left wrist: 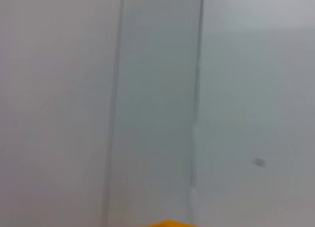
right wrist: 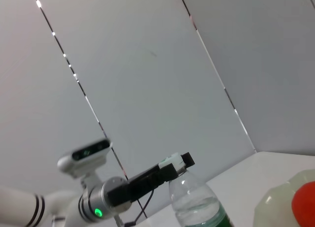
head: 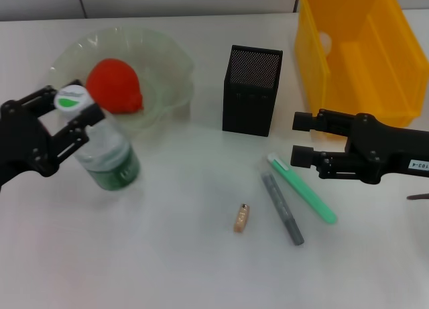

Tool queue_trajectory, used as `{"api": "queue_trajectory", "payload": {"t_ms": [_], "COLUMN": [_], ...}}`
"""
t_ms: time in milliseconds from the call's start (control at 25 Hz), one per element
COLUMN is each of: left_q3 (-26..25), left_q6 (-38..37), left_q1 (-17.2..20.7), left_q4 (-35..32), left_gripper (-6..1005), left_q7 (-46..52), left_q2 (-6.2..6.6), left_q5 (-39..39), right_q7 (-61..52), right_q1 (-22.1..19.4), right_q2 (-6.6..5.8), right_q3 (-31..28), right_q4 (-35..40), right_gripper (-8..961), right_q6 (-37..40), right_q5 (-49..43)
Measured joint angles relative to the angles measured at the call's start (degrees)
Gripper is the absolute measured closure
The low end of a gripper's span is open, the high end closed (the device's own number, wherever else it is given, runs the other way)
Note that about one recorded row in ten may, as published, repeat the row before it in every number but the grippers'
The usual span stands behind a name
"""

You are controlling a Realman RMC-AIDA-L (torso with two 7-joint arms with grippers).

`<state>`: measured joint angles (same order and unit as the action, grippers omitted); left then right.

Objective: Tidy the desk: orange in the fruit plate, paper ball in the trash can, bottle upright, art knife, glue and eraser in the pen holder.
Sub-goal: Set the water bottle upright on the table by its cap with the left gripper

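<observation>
The bottle [head: 104, 148] is still being moved at the left, in front of the fruit plate [head: 167, 57]. My left gripper [head: 75, 104] is shut on its neck just under the white and green cap. The right wrist view also shows the bottle [right wrist: 197, 207] and that gripper [right wrist: 173, 166]. The orange [head: 114, 86] lies in the plate. My right gripper [head: 299, 139] is open and empty, just above the far end of the green art knife [head: 305, 190]. The grey glue stick [head: 283, 208] and the eraser [head: 241, 217] lie on the table in front of the pen holder [head: 251, 88].
The yellow trash can [head: 362, 47] stands at the back right. A pale blot [head: 325, 39] shows through its wall; I cannot tell if it is the paper ball. The left wrist view shows only wall and a yellow sliver [left wrist: 167, 223].
</observation>
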<state>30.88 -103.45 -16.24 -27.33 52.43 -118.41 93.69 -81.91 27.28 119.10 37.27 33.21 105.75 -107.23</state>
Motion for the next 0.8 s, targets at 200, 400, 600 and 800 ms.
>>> {"api": "queue_trajectory", "payload": {"t_ms": [200,400,600,800], "left_q3": [-2.87,-3.66,-5.13,-6.03], "left_q6": [1.67,4.10,4.36,4.30], "left_q1": [0.30,-0.16,-0.22,-0.14], "left_q4": [6.75,9.84,10.41,11.56], "left_gripper": [550,551,553,491], "left_q7": [-11.95,-15.97,-15.94,-15.84], "left_q2": [-0.01,-0.16,-0.21,-0.17], "left_q5": [-0.03,-0.03,-0.11,-0.57], "right_q7": [0.15,1.40,1.59,1.58], "right_q1": [0.39,1.34,1.41,1.09], "right_q2": [0.06,0.11,0.09,0.08], "right_q3": [-0.01,-0.01,-0.01,-0.01], "right_q4": [-0.91,-3.20,-3.48,-3.51], "right_gripper": [111,111,111,111], "right_q6": [-0.30,-0.30,-0.04,0.09], "right_q5": [0.12,0.20,0.23,0.27]}}
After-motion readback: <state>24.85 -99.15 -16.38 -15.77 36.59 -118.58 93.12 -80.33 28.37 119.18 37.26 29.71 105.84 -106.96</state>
